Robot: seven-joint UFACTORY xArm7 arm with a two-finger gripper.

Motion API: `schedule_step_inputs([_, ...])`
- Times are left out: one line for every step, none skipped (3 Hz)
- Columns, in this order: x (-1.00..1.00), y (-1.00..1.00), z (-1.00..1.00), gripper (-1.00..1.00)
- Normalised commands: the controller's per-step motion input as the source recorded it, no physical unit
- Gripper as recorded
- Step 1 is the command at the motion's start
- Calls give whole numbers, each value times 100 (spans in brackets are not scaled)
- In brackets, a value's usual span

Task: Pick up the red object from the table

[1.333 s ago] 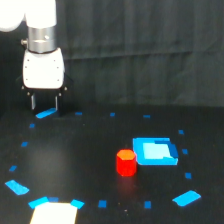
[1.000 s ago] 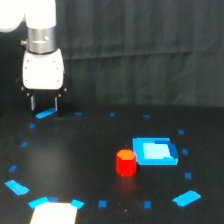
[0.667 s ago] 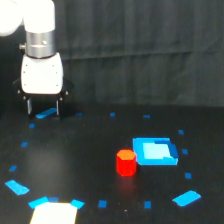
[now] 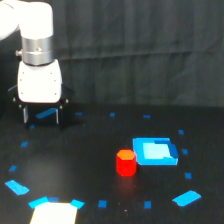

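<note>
Black table (image 4: 90, 165), blue tape marks. Red object (image 4: 126, 162) upright, just beside blue block (image 4: 156, 151). Gripper (image 4: 41, 116) well apart, fingers spread, empty. Approach step; next needs travel over, then descent.

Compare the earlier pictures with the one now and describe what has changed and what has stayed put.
The pincer has opened its fingers wider and shifted slightly toward the exterior view's left. It is empty, far off to the exterior view's left of the red object. The red object and the blue block beside it stayed where they were on the table; nothing was grasped or released.
</note>
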Motion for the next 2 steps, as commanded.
schedule_step_inputs([99,-78,-23,100])
schedule_step_inputs([100,7,-99,-18])
